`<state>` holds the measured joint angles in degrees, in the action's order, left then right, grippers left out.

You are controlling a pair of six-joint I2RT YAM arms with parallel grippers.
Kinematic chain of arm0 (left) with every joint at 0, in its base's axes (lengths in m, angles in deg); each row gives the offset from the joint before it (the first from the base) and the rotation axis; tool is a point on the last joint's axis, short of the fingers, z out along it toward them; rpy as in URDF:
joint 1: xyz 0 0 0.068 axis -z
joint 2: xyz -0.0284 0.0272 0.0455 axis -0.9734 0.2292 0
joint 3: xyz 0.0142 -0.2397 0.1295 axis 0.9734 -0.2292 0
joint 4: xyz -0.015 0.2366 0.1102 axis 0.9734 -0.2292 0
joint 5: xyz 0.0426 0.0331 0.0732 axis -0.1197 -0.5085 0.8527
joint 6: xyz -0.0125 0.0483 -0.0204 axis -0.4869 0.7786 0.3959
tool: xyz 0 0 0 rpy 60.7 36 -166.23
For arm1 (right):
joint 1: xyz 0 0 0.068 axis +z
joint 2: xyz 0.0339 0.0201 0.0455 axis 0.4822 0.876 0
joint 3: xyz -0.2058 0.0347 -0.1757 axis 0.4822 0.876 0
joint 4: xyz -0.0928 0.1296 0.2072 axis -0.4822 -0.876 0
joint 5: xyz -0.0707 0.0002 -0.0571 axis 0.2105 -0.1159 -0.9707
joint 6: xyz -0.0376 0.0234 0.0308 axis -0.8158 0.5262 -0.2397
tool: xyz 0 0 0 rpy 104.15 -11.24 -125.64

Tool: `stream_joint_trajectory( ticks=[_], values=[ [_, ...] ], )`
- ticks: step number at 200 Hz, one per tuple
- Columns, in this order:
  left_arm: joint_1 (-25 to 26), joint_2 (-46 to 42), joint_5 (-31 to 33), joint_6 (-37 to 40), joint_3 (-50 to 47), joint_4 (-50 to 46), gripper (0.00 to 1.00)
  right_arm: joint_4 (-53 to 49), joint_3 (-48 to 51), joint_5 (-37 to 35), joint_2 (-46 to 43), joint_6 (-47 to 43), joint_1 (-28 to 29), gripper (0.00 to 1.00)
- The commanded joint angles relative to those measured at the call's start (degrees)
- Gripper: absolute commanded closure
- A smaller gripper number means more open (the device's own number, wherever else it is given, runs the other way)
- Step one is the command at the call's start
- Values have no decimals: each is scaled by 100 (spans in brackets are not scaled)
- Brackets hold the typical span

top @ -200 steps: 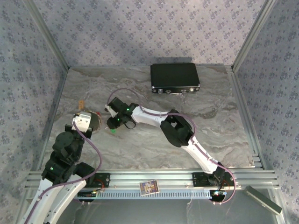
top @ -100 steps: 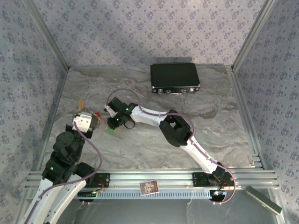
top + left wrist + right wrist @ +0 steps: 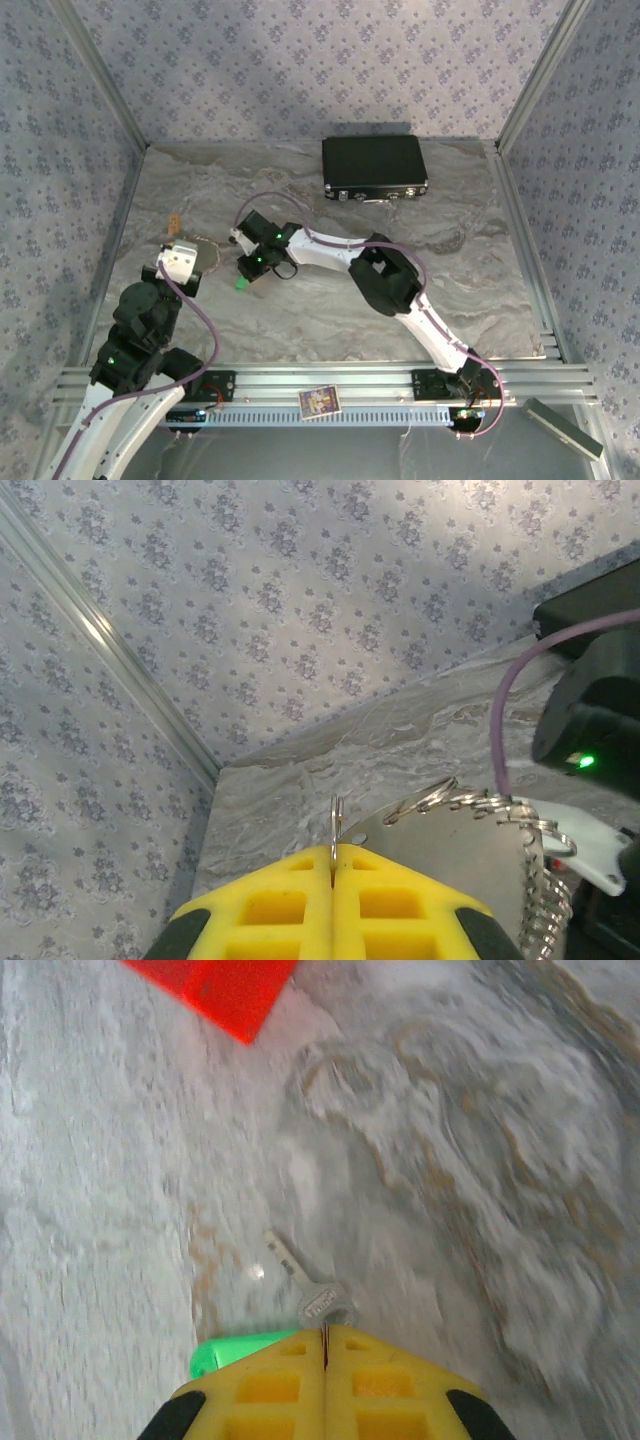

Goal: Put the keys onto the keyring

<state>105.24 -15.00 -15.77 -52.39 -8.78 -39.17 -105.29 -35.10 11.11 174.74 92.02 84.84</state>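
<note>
Right end effector [image 3: 324,1331] clenched on green key [image 3: 318,1304]; left end effector [image 3: 333,849] pinches keyring [image 3: 470,802]; black case [image 3: 374,165] closed.

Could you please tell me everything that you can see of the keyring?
The keyring is a flat, round metal plate, with small wire rings along its edge. The shut yellow jaws of the left gripper pinch one edge of it, and a short bit of wire stands up between them. From there the edge arcs right and drops toward the lower right. Whether its far end rests on the table cannot be told.
</note>
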Motion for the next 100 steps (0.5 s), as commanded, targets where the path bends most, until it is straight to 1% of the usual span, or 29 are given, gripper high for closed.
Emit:
stream_joint_trajectory(
  ticks=[1,32,62,76,100],
  values=[
    [-33,68,-314,-190,67,88,100,240,834,-393,-1062,-207,-10,100],
    [-28,348,-814,-417,47,187,100,537,2434,-963,-2372,-329,2,100],
    [-27,737,-1582,-566,141,319,100,900,3934,-1452,-3770,-559,8,100],
    [-27,921,-1838,-684,167,425,100,1035,4444,-1558,-4432,-808,-1,100],
    [-17,1229,-2609,-788,131,681,100,1002,4982,-1581,-5359,-1373,-28,100]
  ],
)
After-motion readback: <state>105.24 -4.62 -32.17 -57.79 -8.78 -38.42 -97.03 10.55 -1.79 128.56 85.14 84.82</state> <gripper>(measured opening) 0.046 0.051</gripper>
